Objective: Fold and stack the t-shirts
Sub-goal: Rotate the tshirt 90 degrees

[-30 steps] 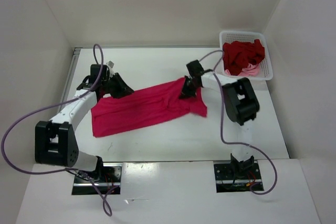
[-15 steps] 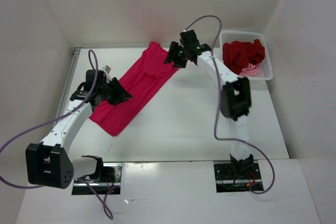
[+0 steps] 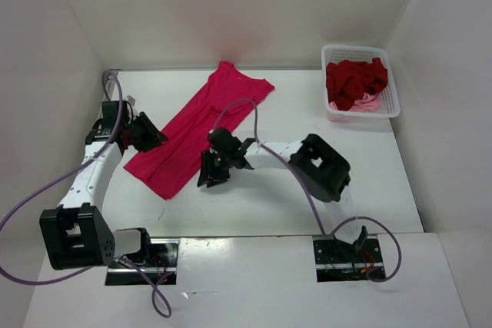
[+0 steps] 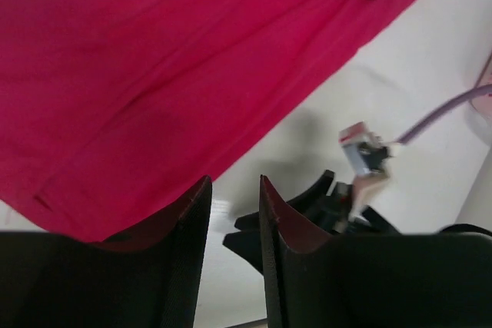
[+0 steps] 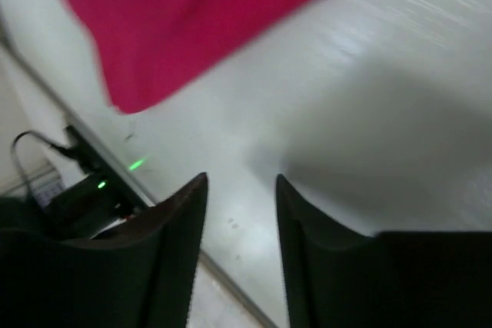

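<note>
A bright magenta-red t-shirt [image 3: 198,124] lies stretched out diagonally on the table, its collar end toward the back wall and its other end near the front left. My left gripper [image 3: 156,137] sits at the shirt's left edge. In the left wrist view this gripper [image 4: 234,182] is open with bare table between its fingers and the shirt [image 4: 154,74] just beyond. My right gripper [image 3: 207,179] hovers beside the shirt's lower right edge. It [image 5: 241,178] is open and empty, with the cloth [image 5: 169,21] ahead. A dark crimson t-shirt [image 3: 355,78] and a light pink t-shirt [image 3: 367,101] fill the basket.
The white mesh basket [image 3: 393,99] stands at the back right corner. White walls close in the table on three sides. The right arm's elbow [image 3: 323,165] lies low across the middle of the table. Purple cables loop off both arms.
The right gripper let go of the shirt's far end and swung from the back down to the near middle. The shirt settled flat. The left gripper drew back a little to the left.
</note>
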